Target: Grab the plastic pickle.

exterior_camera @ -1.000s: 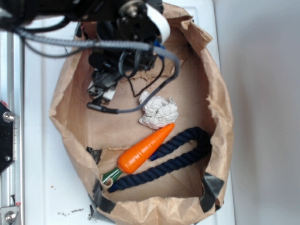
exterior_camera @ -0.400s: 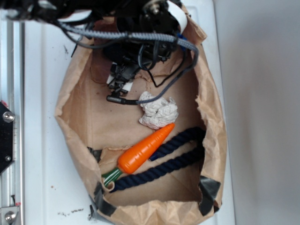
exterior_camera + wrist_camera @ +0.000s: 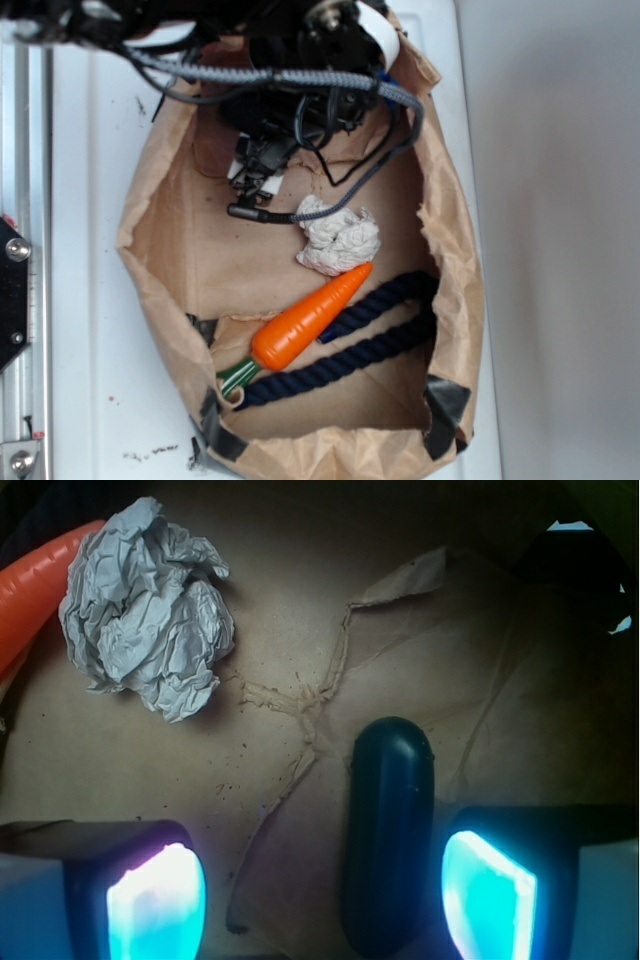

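Observation:
In the wrist view the plastic pickle point(image 3: 388, 835), dark and capsule-shaped, lies on the brown paper between my gripper's point(image 3: 322, 895) two glowing pads, close to the right pad point(image 3: 487, 892). A wide gap separates it from the left pad point(image 3: 155, 900), and the jaws stand open. In the exterior view the gripper point(image 3: 262, 170) sits low inside the far end of the paper bag point(image 3: 160, 170), and the arm hides the pickle there.
A crumpled white paper ball point(image 3: 338, 240) lies just in front of the gripper. An orange toy carrot point(image 3: 305, 318) and a dark navy rope point(image 3: 372, 335) lie nearer the bag's front. The bag walls rise all round. A metal rail point(image 3: 20, 300) runs along the left.
Compared with a second ago, the arm has shifted right and toward the bag's far end, and the bag's walls have drawn in slightly. Nothing has moved in the last 0.4 s.

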Robot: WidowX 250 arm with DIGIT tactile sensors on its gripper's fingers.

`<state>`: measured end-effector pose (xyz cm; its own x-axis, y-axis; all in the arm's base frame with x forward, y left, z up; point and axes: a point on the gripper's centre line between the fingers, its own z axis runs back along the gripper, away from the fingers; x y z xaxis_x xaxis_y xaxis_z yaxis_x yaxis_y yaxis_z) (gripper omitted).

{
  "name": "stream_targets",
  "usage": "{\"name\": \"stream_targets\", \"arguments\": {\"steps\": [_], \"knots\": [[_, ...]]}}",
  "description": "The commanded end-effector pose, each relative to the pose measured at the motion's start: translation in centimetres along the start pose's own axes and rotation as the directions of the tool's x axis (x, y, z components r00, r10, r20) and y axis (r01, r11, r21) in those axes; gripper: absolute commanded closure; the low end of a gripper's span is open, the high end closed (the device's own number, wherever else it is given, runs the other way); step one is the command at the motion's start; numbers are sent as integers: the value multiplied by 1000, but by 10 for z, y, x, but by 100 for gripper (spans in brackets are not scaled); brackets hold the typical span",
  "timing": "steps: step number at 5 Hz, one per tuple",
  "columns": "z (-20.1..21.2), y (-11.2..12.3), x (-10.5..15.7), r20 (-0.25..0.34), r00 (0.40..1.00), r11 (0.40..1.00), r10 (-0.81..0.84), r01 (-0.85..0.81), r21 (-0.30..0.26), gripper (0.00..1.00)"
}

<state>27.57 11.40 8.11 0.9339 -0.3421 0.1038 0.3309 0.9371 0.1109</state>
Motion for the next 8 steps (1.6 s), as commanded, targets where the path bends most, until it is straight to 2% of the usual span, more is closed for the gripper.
{"name": "stream_targets", "arguments": {"steps": [1, 2, 3, 5, 6, 7, 8], "knots": [[6, 17, 19, 39, 999, 997, 20, -23, 80, 0], [-4, 24, 24, 31, 999, 994, 32, -35, 104, 0], [-12, 16, 24, 19, 1000, 991, 8, -11, 136, 0], [-22, -9, 9, -25, 998, 991, -50, 53, 125, 0], [-24, -13, 3, -35, 998, 990, -61, 65, 123, 0], [-22, -16, 2, -21, 999, 991, -35, 37, 126, 100], [-22, -18, -1, -15, 999, 988, -41, 43, 151, 100]]}}
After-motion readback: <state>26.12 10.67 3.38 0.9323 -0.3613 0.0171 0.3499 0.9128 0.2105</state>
